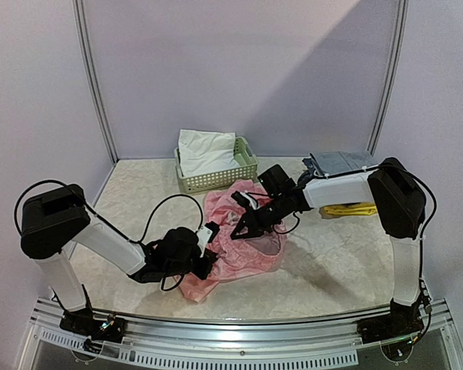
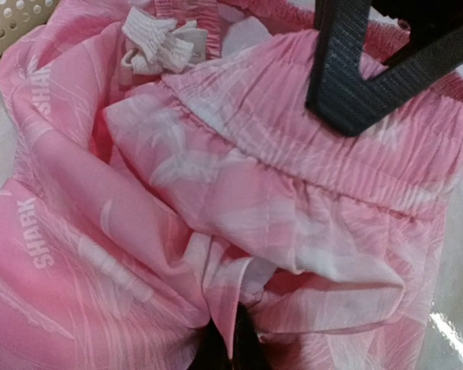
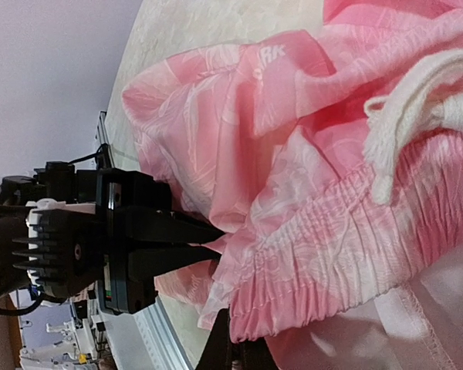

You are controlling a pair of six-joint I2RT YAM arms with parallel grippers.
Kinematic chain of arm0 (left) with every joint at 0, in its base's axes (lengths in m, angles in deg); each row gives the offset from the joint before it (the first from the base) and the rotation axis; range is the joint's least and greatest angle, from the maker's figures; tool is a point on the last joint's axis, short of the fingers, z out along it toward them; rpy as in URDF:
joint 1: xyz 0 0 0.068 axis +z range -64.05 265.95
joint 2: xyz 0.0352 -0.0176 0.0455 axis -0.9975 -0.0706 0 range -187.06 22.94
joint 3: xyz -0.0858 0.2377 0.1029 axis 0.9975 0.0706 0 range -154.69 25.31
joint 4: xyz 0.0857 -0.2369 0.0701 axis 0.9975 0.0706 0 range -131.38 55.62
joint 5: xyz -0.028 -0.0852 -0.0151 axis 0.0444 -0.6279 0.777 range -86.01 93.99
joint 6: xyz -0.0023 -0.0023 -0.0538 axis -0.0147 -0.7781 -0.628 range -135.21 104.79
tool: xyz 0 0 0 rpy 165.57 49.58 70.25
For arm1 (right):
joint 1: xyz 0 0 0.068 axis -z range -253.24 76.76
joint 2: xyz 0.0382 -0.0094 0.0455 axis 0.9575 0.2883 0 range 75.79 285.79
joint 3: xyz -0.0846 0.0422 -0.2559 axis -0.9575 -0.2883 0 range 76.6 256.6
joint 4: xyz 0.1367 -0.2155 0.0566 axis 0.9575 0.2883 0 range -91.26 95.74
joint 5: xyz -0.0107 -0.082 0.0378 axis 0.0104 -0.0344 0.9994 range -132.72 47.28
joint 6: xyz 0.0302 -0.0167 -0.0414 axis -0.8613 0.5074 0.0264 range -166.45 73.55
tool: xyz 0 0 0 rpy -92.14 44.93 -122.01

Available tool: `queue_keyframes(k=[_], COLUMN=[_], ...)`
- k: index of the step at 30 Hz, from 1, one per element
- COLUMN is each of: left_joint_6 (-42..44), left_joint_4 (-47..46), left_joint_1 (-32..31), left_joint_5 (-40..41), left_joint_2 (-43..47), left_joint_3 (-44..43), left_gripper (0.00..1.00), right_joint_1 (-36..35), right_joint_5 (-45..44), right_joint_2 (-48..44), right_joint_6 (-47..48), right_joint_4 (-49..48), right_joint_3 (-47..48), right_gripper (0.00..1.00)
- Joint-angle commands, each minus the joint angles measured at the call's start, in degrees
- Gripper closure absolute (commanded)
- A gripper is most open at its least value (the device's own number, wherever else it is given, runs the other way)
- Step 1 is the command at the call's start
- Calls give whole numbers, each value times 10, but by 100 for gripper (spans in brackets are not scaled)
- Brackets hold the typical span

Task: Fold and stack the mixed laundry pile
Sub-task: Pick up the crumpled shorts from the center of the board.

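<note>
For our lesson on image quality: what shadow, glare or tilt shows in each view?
Top view: a slanted shadow darkens the right of the back wall. Left wrist view: a glare streak on the table beside the pink garment. Right wrist view: the scene lies sideways.

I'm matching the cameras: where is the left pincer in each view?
Top external: left pincer low centre-left, at the near edge of the pink garment.
Left wrist: pincer bottom centre, dark tips in the cloth.
Right wrist: pincer left middle, pointing right.
Shared landmark: the pink garment.

Lilac walls [image 1: 216,62], cream marbled tabletop [image 1: 339,266]
</note>
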Motion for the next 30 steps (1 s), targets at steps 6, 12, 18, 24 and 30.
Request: queue_keyframes(k=[6,12,18,24,30], left_joint_6=[-12,-15,-27,-50,-68], left_joint_4=[146,194,245,297,314], left_joint_1=[-13,-25,-28,-27,-27], left_joint_5=[4,18,48,99,93], left_joint_2=[83,201,350,470,509], left_joint_3=[55,77,112,150,164], left_gripper=[85,62,37,18,18], right_joint_1=[8,9,9,11,29], right_joint_5=[-79,-124,-127,-166,-229], right_joint_2=[-99,-177,-244,-292,-349], right_joint_6=[59,86,115,135,111], right_joint_4=[88,112,119,136,112], right_joint_3=[5,-10,-18,-18,-27], right_gripper=[100,100,100,100,100])
